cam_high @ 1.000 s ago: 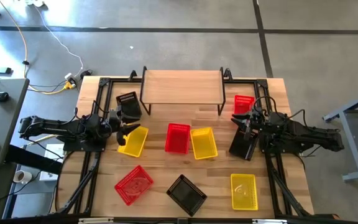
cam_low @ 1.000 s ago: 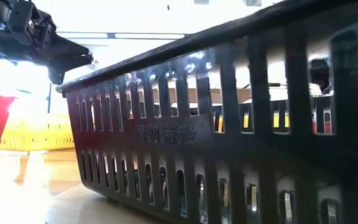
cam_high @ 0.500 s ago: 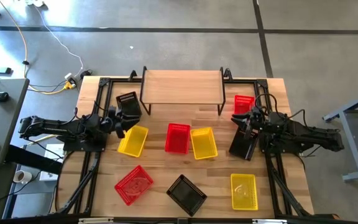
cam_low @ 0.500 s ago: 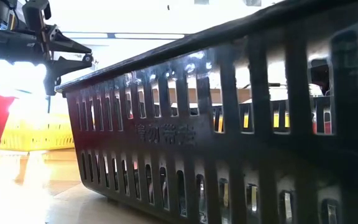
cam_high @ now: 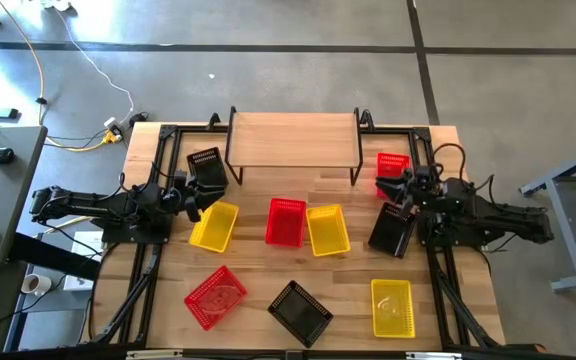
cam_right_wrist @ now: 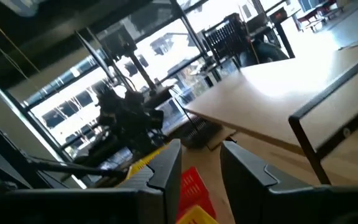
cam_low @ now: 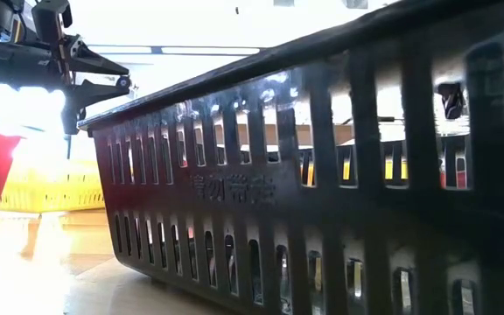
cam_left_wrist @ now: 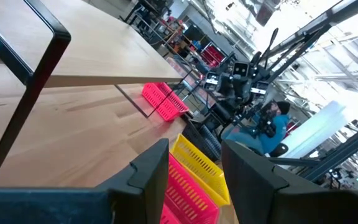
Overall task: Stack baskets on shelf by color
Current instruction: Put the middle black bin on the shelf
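Observation:
The shelf stands at the table's far middle with nothing on its top. Several baskets lie on the table: black, yellow, red, yellow, red, black, red, black, yellow. My left gripper is open and empty, between the far-left black basket and the yellow one. It also shows in the low view. My right gripper is open and empty, between the far-right red basket and the black one.
The near black basket fills most of the low view. Black frame rails run along both table sides under the arms. The shelf's thin legs stand close ahead of my left gripper. Bare wood lies in front of the shelf.
My left gripper has turned about its wrist. My right gripper has risen a little. No basket has moved.

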